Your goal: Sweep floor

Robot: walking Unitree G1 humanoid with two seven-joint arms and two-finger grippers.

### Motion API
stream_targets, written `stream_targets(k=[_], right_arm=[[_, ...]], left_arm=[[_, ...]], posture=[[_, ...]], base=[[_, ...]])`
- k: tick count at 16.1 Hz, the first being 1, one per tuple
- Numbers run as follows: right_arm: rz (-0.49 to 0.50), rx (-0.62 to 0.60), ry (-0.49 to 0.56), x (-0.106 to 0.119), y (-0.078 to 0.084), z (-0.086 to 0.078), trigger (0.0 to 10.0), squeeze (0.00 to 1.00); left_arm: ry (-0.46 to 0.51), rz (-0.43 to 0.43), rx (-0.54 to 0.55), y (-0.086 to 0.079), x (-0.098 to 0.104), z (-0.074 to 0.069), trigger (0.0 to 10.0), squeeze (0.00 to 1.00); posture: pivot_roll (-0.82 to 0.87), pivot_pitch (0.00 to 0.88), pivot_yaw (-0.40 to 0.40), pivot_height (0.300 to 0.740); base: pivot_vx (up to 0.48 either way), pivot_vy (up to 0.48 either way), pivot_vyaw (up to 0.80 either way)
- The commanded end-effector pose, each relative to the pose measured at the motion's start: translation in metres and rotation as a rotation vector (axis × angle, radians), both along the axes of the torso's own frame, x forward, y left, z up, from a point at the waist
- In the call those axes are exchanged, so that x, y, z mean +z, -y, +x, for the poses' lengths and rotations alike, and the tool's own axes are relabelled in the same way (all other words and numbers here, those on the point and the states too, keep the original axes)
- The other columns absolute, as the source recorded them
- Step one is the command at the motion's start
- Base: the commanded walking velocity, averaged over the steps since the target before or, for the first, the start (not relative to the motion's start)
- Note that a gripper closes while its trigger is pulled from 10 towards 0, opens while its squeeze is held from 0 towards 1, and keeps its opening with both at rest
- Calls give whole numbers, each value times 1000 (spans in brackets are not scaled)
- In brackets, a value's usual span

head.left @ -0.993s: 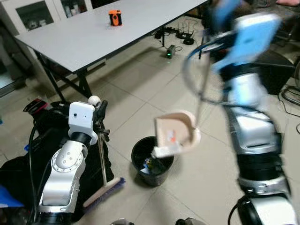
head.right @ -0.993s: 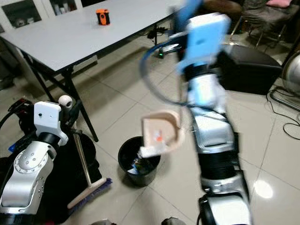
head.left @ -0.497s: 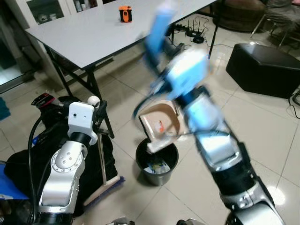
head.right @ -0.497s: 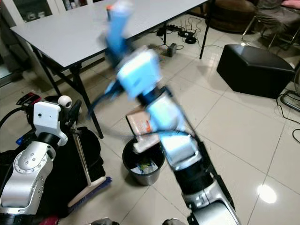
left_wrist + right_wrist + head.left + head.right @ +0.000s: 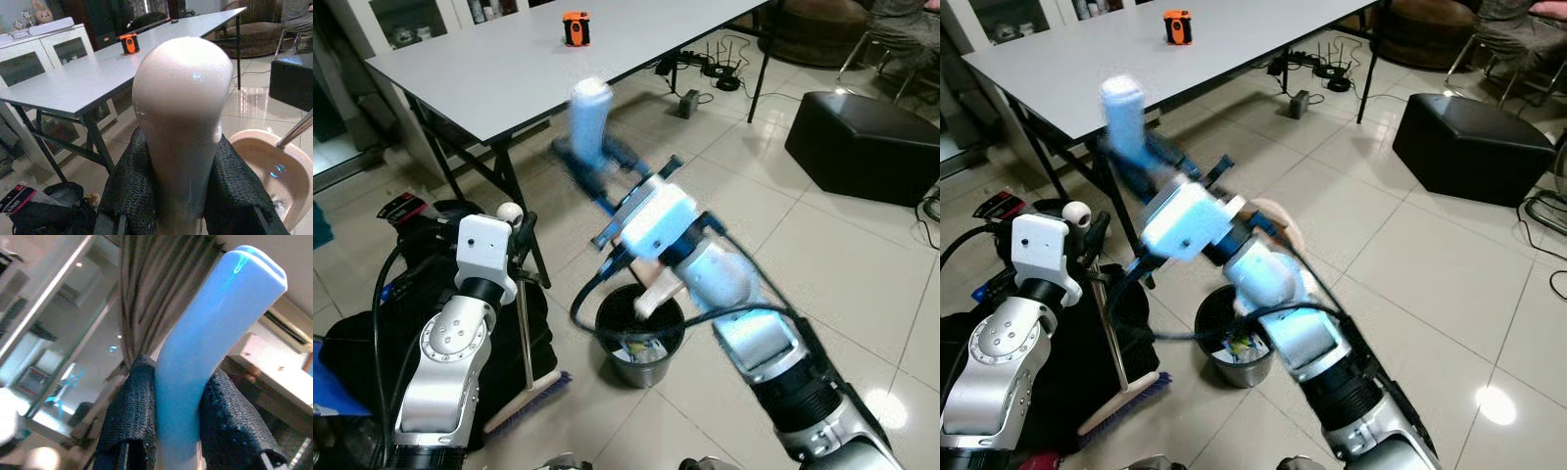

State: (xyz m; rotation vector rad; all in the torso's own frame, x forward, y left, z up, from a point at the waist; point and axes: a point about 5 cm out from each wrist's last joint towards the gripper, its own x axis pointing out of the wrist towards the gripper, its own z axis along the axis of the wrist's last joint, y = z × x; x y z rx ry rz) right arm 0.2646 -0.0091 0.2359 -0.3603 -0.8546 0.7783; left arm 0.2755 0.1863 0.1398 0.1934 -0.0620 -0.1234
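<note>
My left gripper (image 5: 178, 161) is shut on the broom's pale handle (image 5: 182, 98), just below its rounded knob. The broom stands upright at my left side, its bristle head (image 5: 530, 401) on the tiles. A blue dustpan handle (image 5: 205, 338) is clamped in my shut right gripper (image 5: 171, 406), and it sticks up blurred in front of the table (image 5: 588, 117). The beige dustpan (image 5: 656, 284) hangs tipped over the black bin (image 5: 639, 338), its lip at the bin's mouth. Scraps of litter lie inside the bin.
A long grey table (image 5: 509, 69) with an orange object (image 5: 575, 28) stands behind the bin. A black ottoman (image 5: 862, 142) is at the right. A black bag (image 5: 372, 333) lies by my left arm. Cables and a device (image 5: 720, 73) sit under the table's far end.
My right arm has swung left and down, so the dustpan has tipped further over the bin's mouth. The left arm and broom have stayed put. The camera shifted slightly.
</note>
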Motion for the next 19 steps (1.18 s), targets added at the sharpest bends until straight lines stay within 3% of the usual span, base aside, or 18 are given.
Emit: stream_targets(k=[1, 4, 6, 8, 10, 13, 14, 16, 19], right_arm=[[-47, 51, 56, -1, -7, -9, 10000, 0], [-115, 46, 72, -9, -8, -9, 10000, 0], [-101, -7, 105, -3, -1, -4, 10000, 0], [-29, -116, 128, 16, 17, 8, 10000, 0], [113, -318, 98, 43, 59, 27, 10000, 0], [207, -478, 21, 49, 97, 39, 10000, 0], [253, -575, -38, 46, 120, 44, 10000, 0], [259, -683, -122, 33, 140, 46, 10000, 0], [205, -753, -221, 6, 153, 43, 10000, 0]], left_arm=[[43, 17, -9, 2, 8, 0, 10000, 0], [42, 19, -16, 3, 8, 1, 10000, 0], [29, 25, -26, 6, 6, 1, 10000, 0], [23, 22, -38, 8, 6, 2, 10000, 0], [24, 7, -62, 13, 6, 1, 10000, 0], [22, 0, -72, 16, 6, 1, 10000, 0], [24, -3, -81, 18, 8, 2, 10000, 0], [31, -4, -95, 21, 11, 2, 10000, 0], [28, -6, -104, 22, 11, 2, 10000, 0]], posture=[[21, 29, 49, 740], [20, 25, 49, 740], [19, 23, 51, 740], [17, 20, 51, 740], [8, 19, 55, 740], [6, 20, 55, 740], [4, 20, 50, 740], [1, 19, 50, 740], [-1, 19, 54, 740]], base=[[0, 0, 0], [0, 0, 0], [0, 0, 0], [0, 0, 0], [0, 0, 0], [-187, 0, 0], [-319, 0, 0], [-319, 0, 0], [-319, 0, 0]])
